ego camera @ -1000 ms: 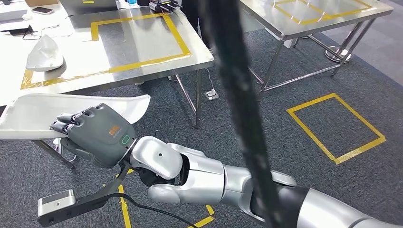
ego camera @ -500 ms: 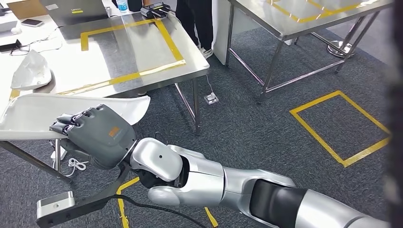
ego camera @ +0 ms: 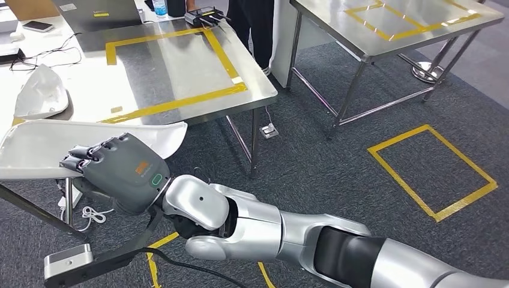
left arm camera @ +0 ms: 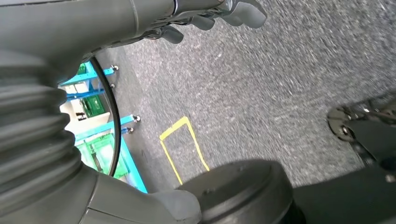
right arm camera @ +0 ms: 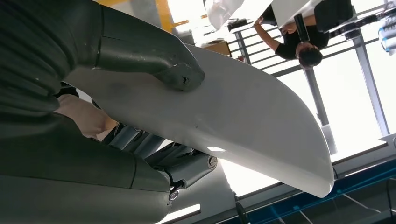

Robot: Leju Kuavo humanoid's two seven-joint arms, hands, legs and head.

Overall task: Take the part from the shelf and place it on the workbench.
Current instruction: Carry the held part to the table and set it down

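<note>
Part (ego camera: 42,147) off the shelf, gripped flat in right hand (ego camera: 117,171), just short of the workbench (ego camera: 180,66); set-down left; left hand (left arm camera: 205,16) hangs, fingers curled, empty.

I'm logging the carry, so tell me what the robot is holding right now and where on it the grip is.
The right hand grips the long white part along its near long edge, thumb on one face, fingers on the other. The left hand holds nothing.

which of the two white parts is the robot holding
The long flat white panel, gripped by the right hand. The smaller domed white part lies on the workbench.
</note>
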